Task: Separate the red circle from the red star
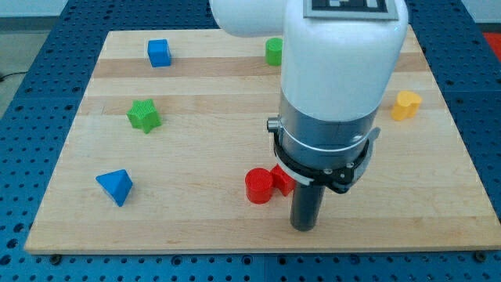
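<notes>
The white arm hung upright over the pale wooden tabletop, its dark rod planted low, right of centre. My tip sat just right of the red circle block, which touched the red star block, half hidden behind the arm. No fingers here, just the bare rod. The green star block and blue triangular block lay well apart at left.

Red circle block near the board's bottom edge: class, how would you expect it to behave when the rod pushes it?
The red circle looks like a short, squat cylinder standing on a flat end, so it will probably slide, not tip or roll. Its round side may let it slip off my tip. It touches the red star, which may get dragged along.
</notes>
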Available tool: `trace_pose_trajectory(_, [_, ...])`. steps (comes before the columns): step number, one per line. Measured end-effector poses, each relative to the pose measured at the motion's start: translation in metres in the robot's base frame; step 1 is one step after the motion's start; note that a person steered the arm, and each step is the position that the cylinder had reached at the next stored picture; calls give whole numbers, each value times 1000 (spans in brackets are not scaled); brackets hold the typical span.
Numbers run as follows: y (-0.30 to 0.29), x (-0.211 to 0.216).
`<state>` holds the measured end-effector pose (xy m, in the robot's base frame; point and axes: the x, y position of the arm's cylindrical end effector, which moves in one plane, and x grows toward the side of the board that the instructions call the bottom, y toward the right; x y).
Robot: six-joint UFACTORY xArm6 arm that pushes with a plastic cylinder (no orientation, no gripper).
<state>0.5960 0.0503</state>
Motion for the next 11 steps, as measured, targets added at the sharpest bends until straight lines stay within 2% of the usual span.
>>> trace_pose_trajectory(1, [-7,0])
trace_pose_trajectory(2, [-42,14])
trace_pose_trajectory(3, [-75,-7])
trace_pose_trajectory(4, [-71,-31])
trace_pose_trajectory(6, [-44,-35])
trace_pose_trajectory(10, [-43,-60])
trace_pose_trajectory(11, [-41,-99])
